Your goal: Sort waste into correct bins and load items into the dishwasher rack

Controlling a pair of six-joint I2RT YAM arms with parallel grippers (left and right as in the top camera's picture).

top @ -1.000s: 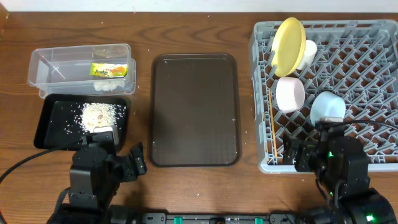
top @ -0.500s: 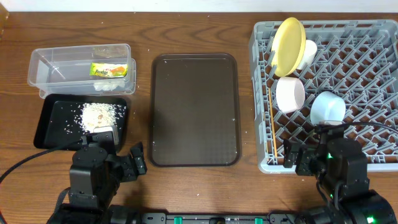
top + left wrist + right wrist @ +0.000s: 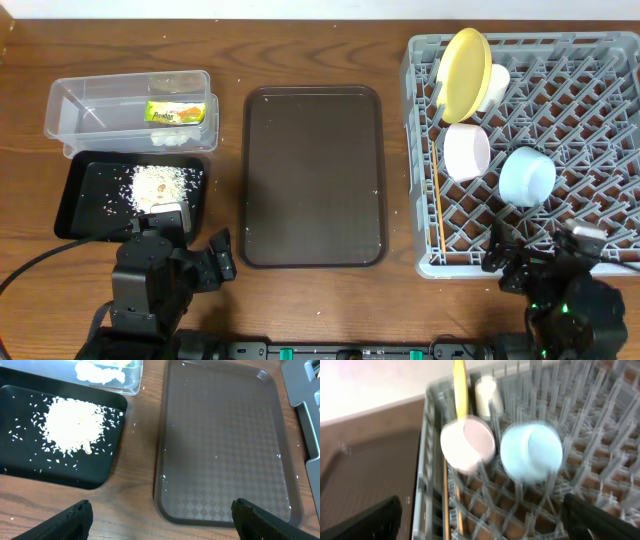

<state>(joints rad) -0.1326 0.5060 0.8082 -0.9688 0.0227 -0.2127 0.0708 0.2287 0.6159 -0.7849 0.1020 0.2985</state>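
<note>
By my judgement the job is nearly finished, with little or nothing left to pick up. My left gripper [image 3: 161,519] hangs well above the near edge of the surface [image 3: 300,40] with its fingers spread wide and nothing between them. My right gripper [image 3: 482,522] sits at the near edge of the dishwasher rack [image 3: 590,110], equally wide apart and empty. The rack holds all 5 items: the yellow plate [image 3: 466,72] stands on edge in the far left corner, and the white cup [image 3: 497,78] lies just to the right of it. The white bowl [image 3: 466,152] and the light blue bowl [image 3: 527,176] sit side by side nearer me, and the chopsticks [image 3: 438,200] lie along the left wall. The clear plastic box [image 3: 80,110] contains the snack wrapper [image 3: 175,112] and, just beside it, a whitish clump [image 3: 172,138] I cannot identify. The black tray [image 3: 85,215], touching the box on its near side, carries a pile of rice [image 3: 160,183] with loose grains scattered around it. The brown serving tray [image 3: 313,180] between the bins and the rack is bare apart from tiny specks. A few stray grains [image 3: 133,423] lie on the surface between the 2 trays, and I judge them to be the only waste not yet binned.
</note>
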